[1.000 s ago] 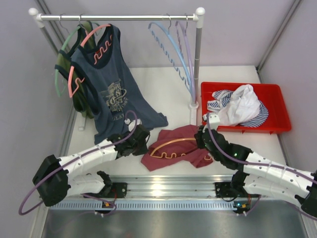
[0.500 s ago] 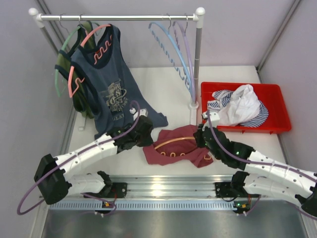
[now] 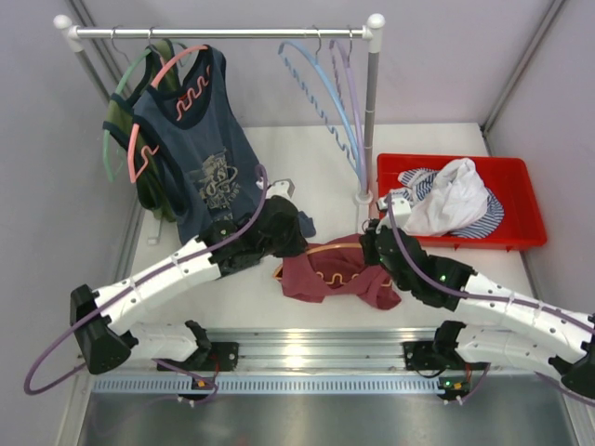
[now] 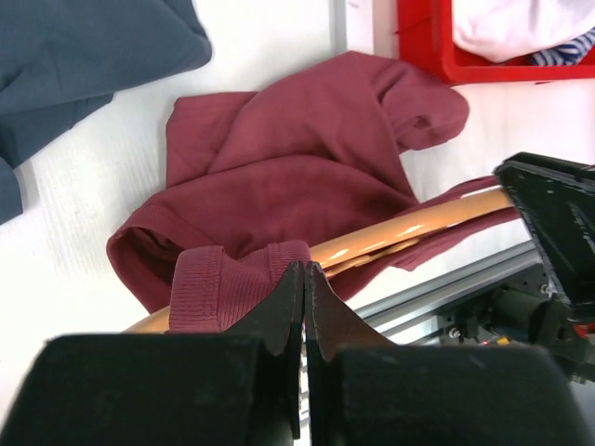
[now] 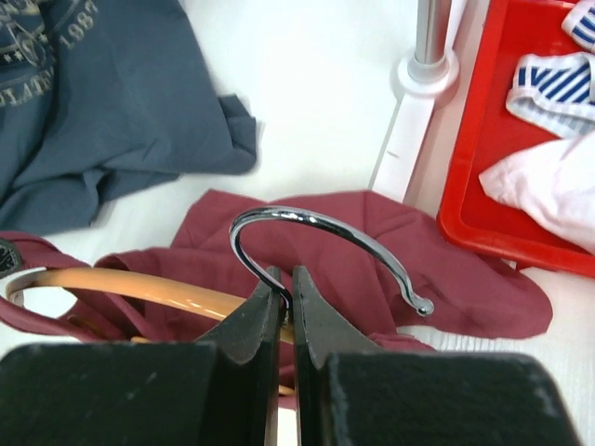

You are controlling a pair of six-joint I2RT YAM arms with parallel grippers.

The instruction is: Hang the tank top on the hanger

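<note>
The maroon tank top point(image 3: 358, 283) lies crumpled on the white table between the two arms, with the orange hanger point(image 3: 321, 249) threaded through it. The hanger's wavy bar shows on top of the cloth. My left gripper point(image 3: 288, 243) is shut on a ribbed strap of the tank top point(image 4: 307, 158), right over the hanger's shoulder point(image 4: 409, 223); its fingertips point(image 4: 305, 269) meet with the strap draped at them. My right gripper point(image 3: 374, 243) is shut on the stem of the hanger's metal hook point(image 5: 316, 223), its tips point(image 5: 286, 277) just above the orange arm point(image 5: 121, 286) and the maroon cloth point(image 5: 372, 242).
A clothes rail at the back carries a navy-blue printed tank top point(image 3: 209, 158) on a salmon hanger, and light blue and lilac hangers point(image 3: 330, 93). The rail's right post point(image 3: 369, 111) stands beside a red tray point(image 3: 516, 177) that holds white and striped clothes point(image 3: 456, 200).
My left gripper has moved away from the near edge and to the right, pulling the strap along the hanger. The tank top has bunched up and the hanger has lifted and shifted back.
</note>
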